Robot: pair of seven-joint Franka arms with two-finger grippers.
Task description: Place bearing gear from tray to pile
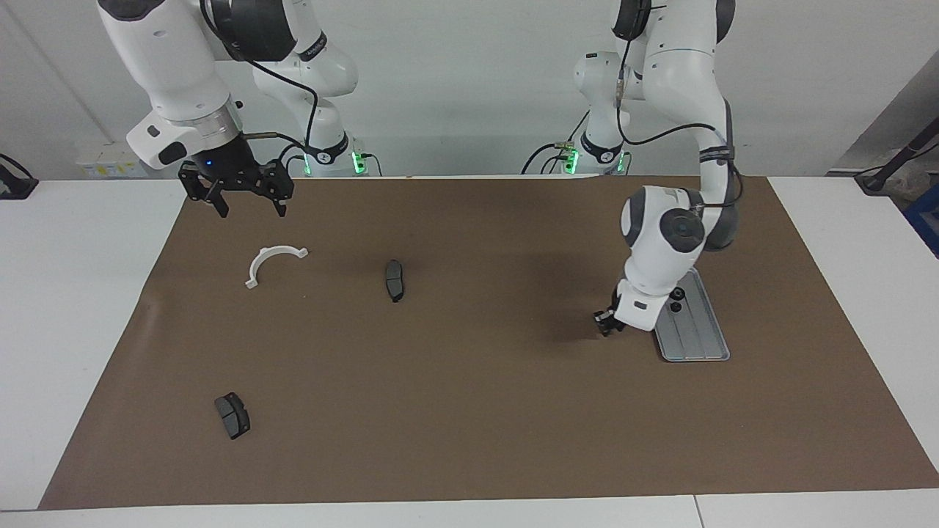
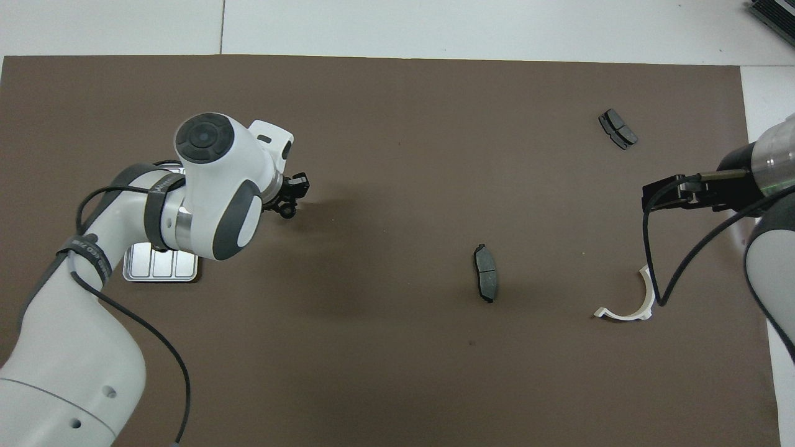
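Observation:
The silver-grey ridged tray [image 1: 698, 339] lies toward the left arm's end of the table, mostly hidden under the left arm in the overhead view [image 2: 160, 270]. My left gripper [image 1: 606, 323] hangs low over the brown mat just beside the tray, shut on a small dark part that looks like the bearing gear [image 2: 286, 210]. Two small dark parts [image 1: 676, 294] lie on the tray. The pile is a white half-ring bracket [image 1: 273, 262] and two dark brake pads [image 1: 395, 279] [image 1: 232, 415]. My right gripper [image 1: 249, 207] is open, up over the mat's edge near the bracket.
A brown mat [image 1: 477, 411] covers most of the white table. The bracket [image 2: 633, 305] and the pads [image 2: 486, 280] [image 2: 617, 128] are spread toward the right arm's end. A black cable [image 2: 649, 248] hangs from the right arm over the bracket.

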